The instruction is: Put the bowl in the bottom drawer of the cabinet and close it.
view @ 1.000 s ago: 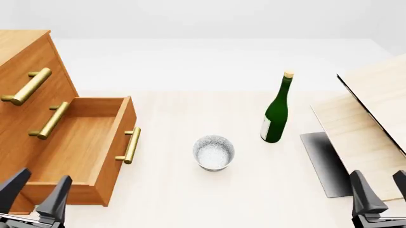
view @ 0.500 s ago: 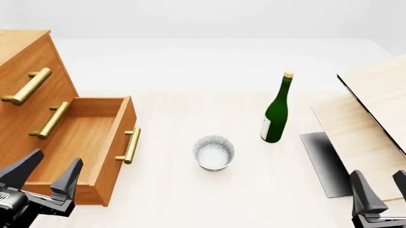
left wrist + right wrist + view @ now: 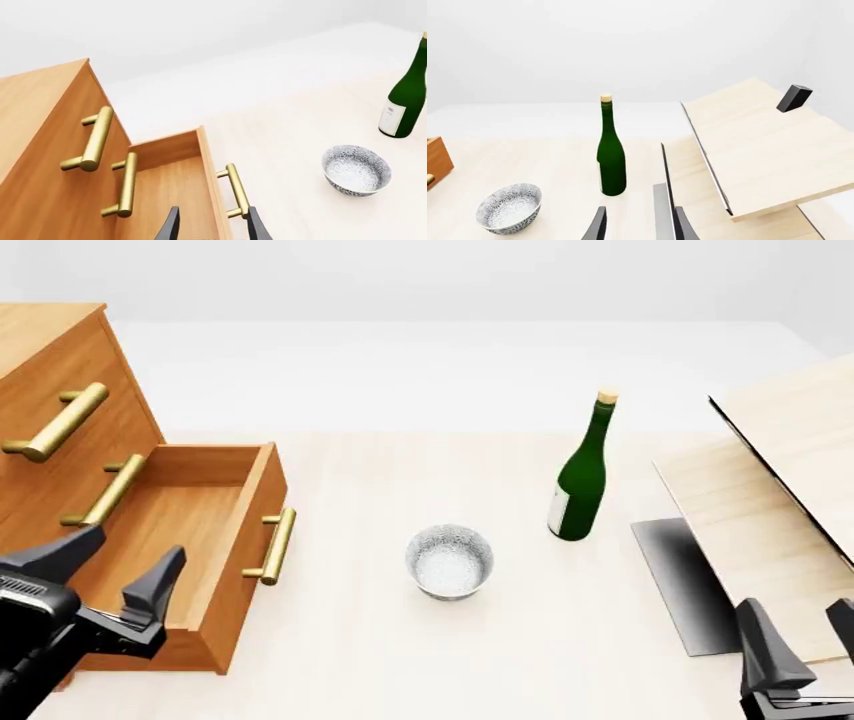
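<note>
The speckled white bowl [image 3: 450,562] stands upright on the table, to the right of the cabinet [image 3: 47,400]. The bottom drawer [image 3: 167,540] is pulled out, nothing shows inside it, and its brass handle [image 3: 274,545] faces the bowl. My left gripper [image 3: 136,545] hangs open and tilted above the drawer's near end, well left of the bowl. The left wrist view shows the drawer [image 3: 175,177], the bowl [image 3: 355,170] and the open left gripper [image 3: 213,221]. My right gripper [image 3: 797,625] stays open low at the front right. In its wrist view the bowl [image 3: 508,208] is far to one side.
A green bottle [image 3: 582,475] stands behind and to the right of the bowl. Pale wood boards [image 3: 781,490] lean at the right edge, above a dark grey slab [image 3: 678,580]. The two upper drawers are shut.
My left gripper has risen and moved forward and right, from the table's near edge to above the open drawer's near end, tilting as it went. The right gripper and bowl have not moved.
</note>
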Tool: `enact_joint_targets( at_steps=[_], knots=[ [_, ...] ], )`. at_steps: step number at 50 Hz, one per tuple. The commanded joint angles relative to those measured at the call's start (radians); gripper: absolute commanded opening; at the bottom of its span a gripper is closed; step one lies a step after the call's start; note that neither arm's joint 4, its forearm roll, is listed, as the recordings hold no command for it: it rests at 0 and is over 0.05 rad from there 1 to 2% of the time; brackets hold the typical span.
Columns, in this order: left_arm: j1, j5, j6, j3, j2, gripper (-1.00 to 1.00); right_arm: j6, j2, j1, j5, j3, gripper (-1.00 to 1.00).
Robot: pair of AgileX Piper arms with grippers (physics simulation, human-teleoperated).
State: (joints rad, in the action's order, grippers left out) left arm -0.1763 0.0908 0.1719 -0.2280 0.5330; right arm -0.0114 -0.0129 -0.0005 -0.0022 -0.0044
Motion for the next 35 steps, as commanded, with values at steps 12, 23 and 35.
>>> enact_joint_targets(
  at_steps=[12,23,35],
  knots=[
    [-0.043,-0.194,0.022,-0.141,0.061,1.00,0.000,0.001,0.000,0.000,0.001,1.00],
    [-0.043,-0.266,0.012,-0.198,0.131,1.00,0.000,0.002,0.000,0.000,0.001,1.00],
    [-0.054,-0.319,-0.035,-0.258,0.232,1.00,-0.001,0.001,0.000,0.000,0.001,1.00]
  ],
)
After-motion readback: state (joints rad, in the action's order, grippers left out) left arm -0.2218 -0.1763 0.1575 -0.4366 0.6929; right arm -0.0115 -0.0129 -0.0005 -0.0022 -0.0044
